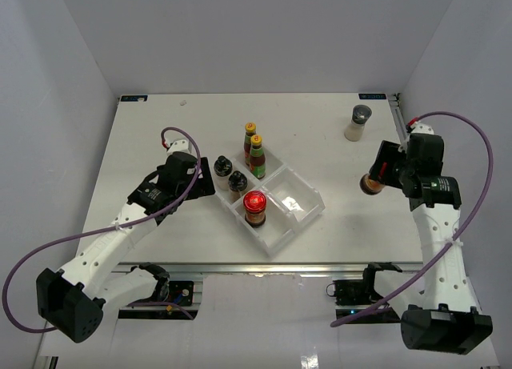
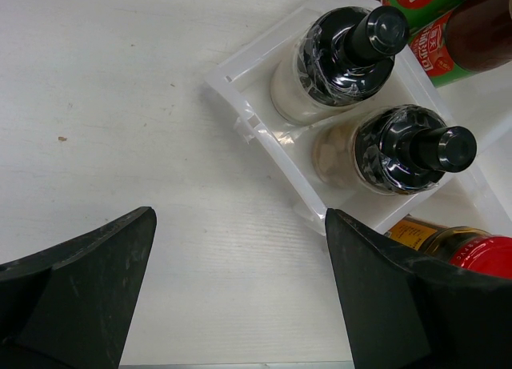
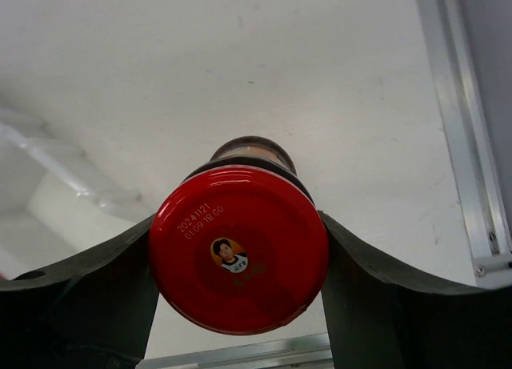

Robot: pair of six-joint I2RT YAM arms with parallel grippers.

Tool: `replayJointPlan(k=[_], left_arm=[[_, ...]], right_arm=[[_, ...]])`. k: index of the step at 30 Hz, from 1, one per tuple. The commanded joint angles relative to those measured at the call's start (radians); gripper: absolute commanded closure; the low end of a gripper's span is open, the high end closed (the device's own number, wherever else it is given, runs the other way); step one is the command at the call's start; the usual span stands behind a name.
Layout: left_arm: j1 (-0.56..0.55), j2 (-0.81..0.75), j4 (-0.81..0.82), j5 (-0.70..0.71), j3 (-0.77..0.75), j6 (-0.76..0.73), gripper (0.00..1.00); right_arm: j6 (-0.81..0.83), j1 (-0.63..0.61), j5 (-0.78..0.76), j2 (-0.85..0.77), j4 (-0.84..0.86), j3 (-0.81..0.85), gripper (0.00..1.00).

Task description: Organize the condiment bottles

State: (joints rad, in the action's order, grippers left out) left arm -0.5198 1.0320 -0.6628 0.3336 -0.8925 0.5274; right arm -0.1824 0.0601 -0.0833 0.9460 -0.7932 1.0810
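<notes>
My right gripper is shut on a brown red-lidded jar and holds it above the table, right of the clear tray. The tray holds two yellow-capped sauce bottles, two pale black-capped bottles and the other red-lidded jar. In the left wrist view the black-capped bottles stand in their compartment. My left gripper is open and empty over bare table just left of the tray. The grey-lidded shaker stands alone at the back right.
The tray's right compartment holds nothing. An aluminium rail runs along the table's right edge. Purple cables loop off both arms.
</notes>
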Motion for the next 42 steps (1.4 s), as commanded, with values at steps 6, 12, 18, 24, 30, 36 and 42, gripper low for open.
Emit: replayJointPlan(k=[6,12,18,24,30,36,42], left_arm=[[0.004,-0.022,0.023,-0.008,-0.011,-0.015,0.02],[0.004,-0.029,0.019,0.004,-0.009,-0.016,0.02],[0.006,-0.037,0.014,0.007,-0.005,-0.014,0.02],[0.006,-0.044,0.016,0.009,-0.003,-0.005,0.02],[0.007,-0.042,0.008,0.016,-0.004,-0.004,0.02],[0.009,-0.042,0.015,0.013,-0.005,-0.003,0.02],[0.007,-0.043,0.012,0.013,-0.005,-0.006,0.02]], right_arm=[[-0.037,-0.423,0.045,0.057,0.050,0.178,0.92],[-0.095,-0.711,-0.065,0.120,0.051,0.215,0.92],[-0.140,-0.942,-0.156,0.164,0.082,0.214,0.92],[-0.169,-1.032,-0.158,0.205,0.136,0.202,0.92],[-0.185,-1.098,-0.177,0.223,0.188,0.147,0.92],[-0.184,-1.111,-0.156,0.237,0.264,0.083,0.92],[-0.181,-1.129,-0.173,0.278,0.287,0.059,0.92]])
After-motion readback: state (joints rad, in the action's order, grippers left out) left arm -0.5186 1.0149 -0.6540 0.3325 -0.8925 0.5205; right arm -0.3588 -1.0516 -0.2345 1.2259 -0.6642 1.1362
